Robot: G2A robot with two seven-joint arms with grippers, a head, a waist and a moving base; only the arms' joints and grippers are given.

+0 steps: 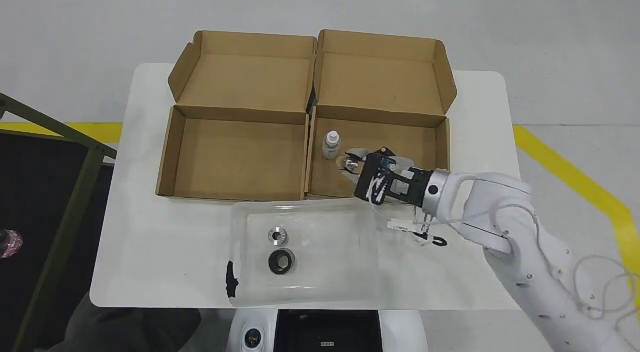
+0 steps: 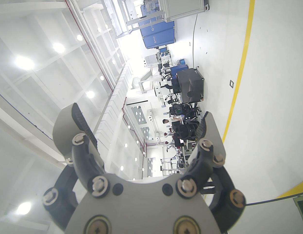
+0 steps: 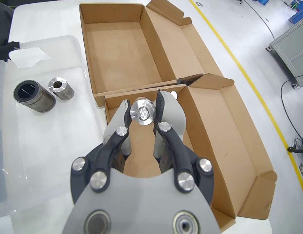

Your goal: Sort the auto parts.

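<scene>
The right gripper [image 3: 143, 105] pinches a shiny steel cylinder [image 3: 141, 116] by its sides over the right cardboard box [image 3: 215, 135], close to its wall beside the left box [image 3: 117, 49]. A small white bottle stands just beyond. In the clear tray [image 3: 44, 135] a dark bearing sleeve [image 3: 34, 96] and a steel bushing [image 3: 61, 88] stand side by side. The left gripper [image 2: 140, 113] is spread wide, holding nothing.

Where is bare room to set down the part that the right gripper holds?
The left brown cardboard box has a bare floor. The right cardboard box is bare from the shiny round metal part in the right gripper to its outer wall; a small white bottle crowds its inner side.
</scene>
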